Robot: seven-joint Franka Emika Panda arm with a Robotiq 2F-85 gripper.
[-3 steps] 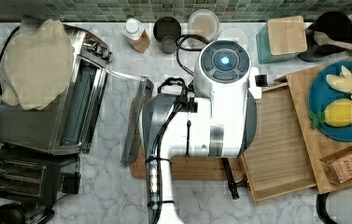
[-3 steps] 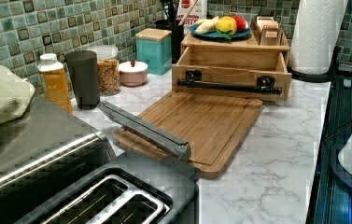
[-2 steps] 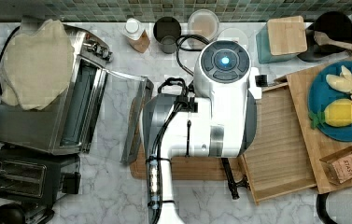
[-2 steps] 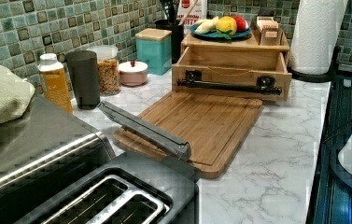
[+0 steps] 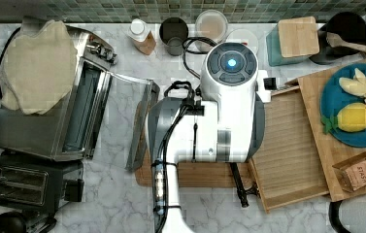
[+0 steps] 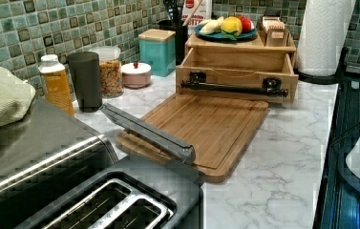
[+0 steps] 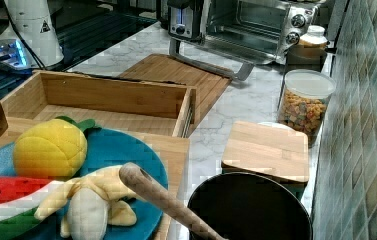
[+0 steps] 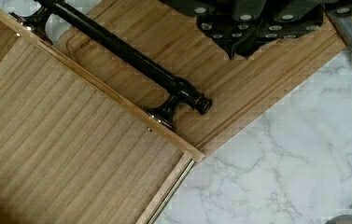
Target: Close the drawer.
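The drawer stands pulled out from under the wooden shelf, its ribbed bottom bare. Its dark handle runs along the front edge beside the cutting board. In the left view the drawer shows its front and the handle; in the right view the drawer is an open box. In the wrist view my gripper hangs shut over the cutting board, a short way off the handle and holding nothing. The white arm covers it in the top view.
A toaster oven with its door folded down reaches the board's far end. A toaster sits beside it. Jars and a cup line the tiled wall. A blue plate of toy fruit rests on the shelf above the drawer.
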